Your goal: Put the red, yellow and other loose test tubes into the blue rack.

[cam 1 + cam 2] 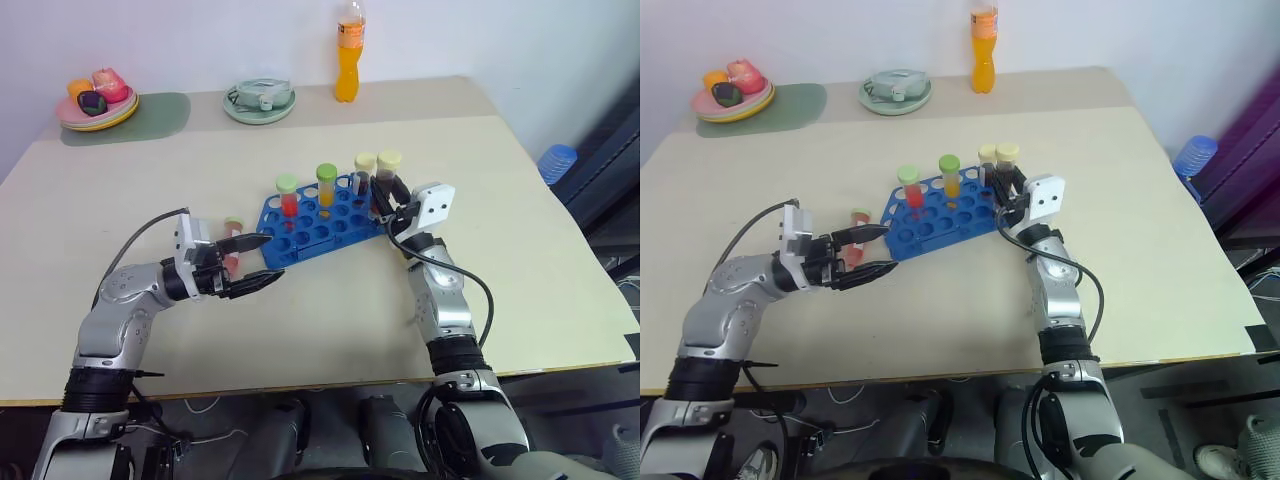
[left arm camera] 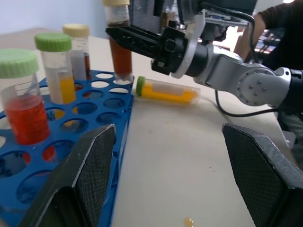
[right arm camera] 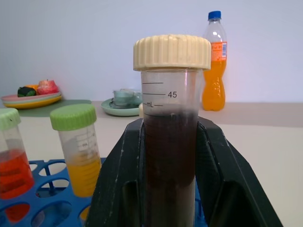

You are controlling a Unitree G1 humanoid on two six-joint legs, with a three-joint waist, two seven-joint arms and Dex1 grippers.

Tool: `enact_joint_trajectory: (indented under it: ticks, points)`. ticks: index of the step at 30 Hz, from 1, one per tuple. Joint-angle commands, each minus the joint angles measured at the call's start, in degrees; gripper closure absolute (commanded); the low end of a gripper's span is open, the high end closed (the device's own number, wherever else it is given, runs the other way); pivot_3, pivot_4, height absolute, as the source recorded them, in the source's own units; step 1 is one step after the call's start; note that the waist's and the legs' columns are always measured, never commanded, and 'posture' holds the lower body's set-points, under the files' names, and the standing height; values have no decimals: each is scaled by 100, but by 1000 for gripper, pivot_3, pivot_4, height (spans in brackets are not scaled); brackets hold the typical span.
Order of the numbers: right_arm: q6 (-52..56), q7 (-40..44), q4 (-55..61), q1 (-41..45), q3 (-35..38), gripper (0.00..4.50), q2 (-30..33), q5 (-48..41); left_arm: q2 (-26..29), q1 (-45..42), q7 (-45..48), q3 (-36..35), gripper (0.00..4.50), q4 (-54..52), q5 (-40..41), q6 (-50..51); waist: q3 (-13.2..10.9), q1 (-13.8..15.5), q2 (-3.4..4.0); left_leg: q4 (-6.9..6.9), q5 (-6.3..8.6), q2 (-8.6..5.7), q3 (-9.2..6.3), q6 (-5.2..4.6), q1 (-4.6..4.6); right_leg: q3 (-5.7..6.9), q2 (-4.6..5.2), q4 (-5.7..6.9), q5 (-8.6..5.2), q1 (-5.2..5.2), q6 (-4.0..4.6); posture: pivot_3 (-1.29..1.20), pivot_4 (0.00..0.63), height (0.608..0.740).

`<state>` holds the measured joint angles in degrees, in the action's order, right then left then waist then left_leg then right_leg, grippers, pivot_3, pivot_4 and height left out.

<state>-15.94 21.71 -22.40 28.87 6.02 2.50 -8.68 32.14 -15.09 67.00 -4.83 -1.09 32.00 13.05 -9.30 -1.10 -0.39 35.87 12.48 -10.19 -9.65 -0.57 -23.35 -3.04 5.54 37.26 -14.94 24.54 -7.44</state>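
Right wrist view: right gripper (image 3: pixel 170 189) jaws clamped on brown tube (image 3: pixel 171 137), over blue rack (image 1: pixel 320 225). Next: lower into hole. Left gripper (image 1: pixel 262 262) jaws apart.

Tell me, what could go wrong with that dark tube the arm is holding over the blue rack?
The right gripper clamps the dark brown tube upright at the blue rack edge; if it misses a hole, it may tip or nudge the neighbouring cream-capped tube. Two tubes are still loose: a yellow tube lying beside the rack could roll if bumped, and a red tube lies by the open left gripper.
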Motion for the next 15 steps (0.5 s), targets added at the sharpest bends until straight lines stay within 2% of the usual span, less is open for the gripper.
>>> enact_joint_trajectory:
  ticks: [1, 8, 15]
  points:
    - [-218, -23, -48, 105, -37, 3604, -15, -55, -43, 17, -157, -147, 803, -238, 72, -69, 0, 5, 0, 0, 0, 0, 0, 0, 0, 0, 0, 0, 0, 0, 0, 0, 150, 740]
    - [-332, -60, -174, 53, -126, 3604, -68, 1, -260, -151, -565, -138, 803, -258, 78, 29, 0, 3, 0, 0, 0, 0, -1, 0, 1, 0, 0, 1, 0, -1, 0, 0, 150, 740]
    - [-399, -275, -410, 107, -80, 3604, 4, 70, -280, -114, -598, -142, 803, -278, 81, 6, 1, 0, 1, 0, -1, 0, -1, 2, 4, 0, -1, 1, 0, -3, 1, 0, 150, 740]
